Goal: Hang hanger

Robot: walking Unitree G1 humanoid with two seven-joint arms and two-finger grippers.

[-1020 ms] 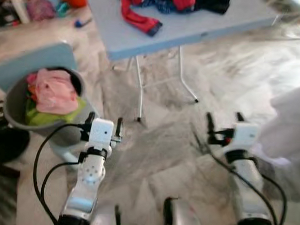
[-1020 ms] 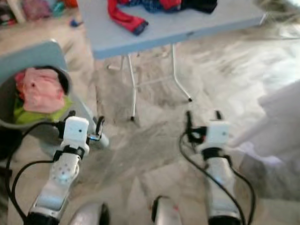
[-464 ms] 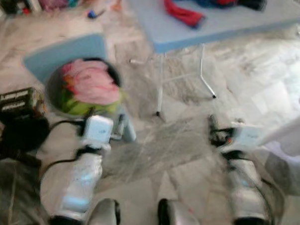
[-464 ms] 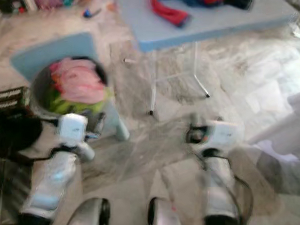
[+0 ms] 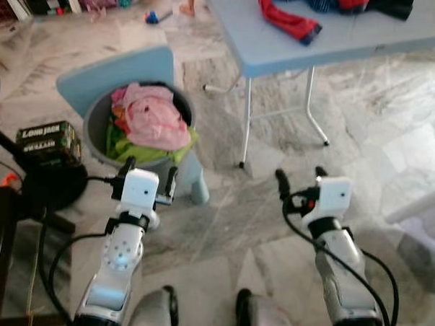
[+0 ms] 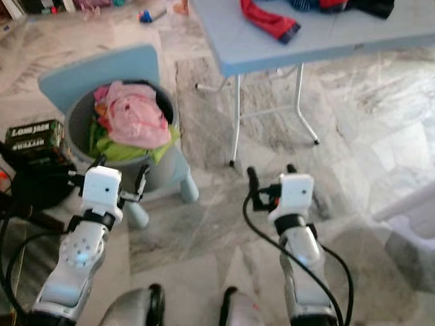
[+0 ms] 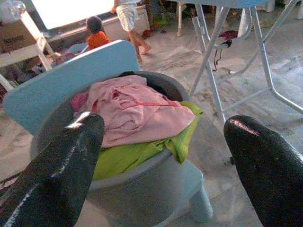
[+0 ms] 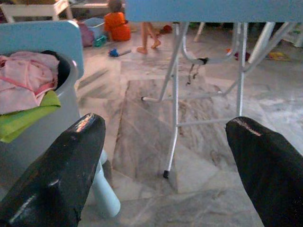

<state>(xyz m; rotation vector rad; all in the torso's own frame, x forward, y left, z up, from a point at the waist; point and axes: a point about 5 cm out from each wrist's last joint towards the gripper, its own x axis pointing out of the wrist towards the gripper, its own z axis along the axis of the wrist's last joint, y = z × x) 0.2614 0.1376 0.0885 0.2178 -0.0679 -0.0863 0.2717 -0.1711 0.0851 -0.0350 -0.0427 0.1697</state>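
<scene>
Grey marble floor (image 5: 222, 228): your widest open room, lower centre of the frame, between both arms and out to the right edge.

Change since half a second ago: your view has swung and sharpened; the blur is gone and the whole scene sits shifted, which is camera motion, not things moving.

Left hand (image 5: 145, 181): fingers spread wide, holding nothing, hovering just in front of the grey laundry bucket (image 5: 96, 125). Left wrist view shows both fingers (image 7: 57, 175) framing that bucket.

Right hand (image 5: 300, 182): fingers parted, holding nothing, over bare floor, pointed at the counter legs (image 8: 173, 123).

Bucket contents: pink cloth (image 5: 158, 117) on top, green cloth (image 7: 137, 153) beneath, seated on a pale blue chair (image 5: 113, 68).

Blue counter (image 5: 280, 47): upper right of frame, near edge facing you, red garment (image 5: 285, 18) and dark clothes lying on it.

Left edge: black stand base (image 5: 50, 188) and a dark box (image 5: 49, 141), close beside your left arm.

Hanger: you cannot pick one out.
</scene>
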